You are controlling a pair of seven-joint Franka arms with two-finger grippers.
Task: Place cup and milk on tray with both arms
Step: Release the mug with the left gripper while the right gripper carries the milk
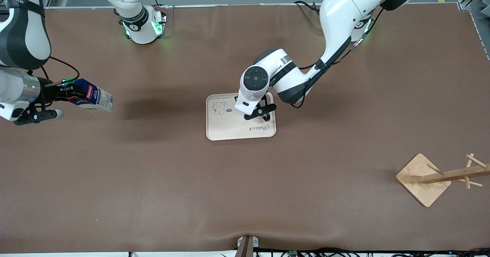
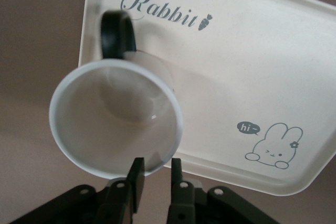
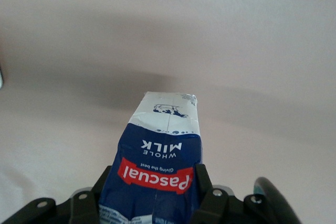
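Front view: left gripper mid-frame over the tray, cup hidden under it; right gripper far left, clamped on the milk, airborne and tilted. Left wrist view: fingers straddling the cup rim, narrowly parted. Right wrist view: carton pinched between both fingers.

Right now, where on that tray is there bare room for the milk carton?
The tray is bare around its bunny drawing, toward the right arm's end. Its other end is crowded: the cup sits there beside the script, the left gripper at its rim. The right gripper holds the milk carton.
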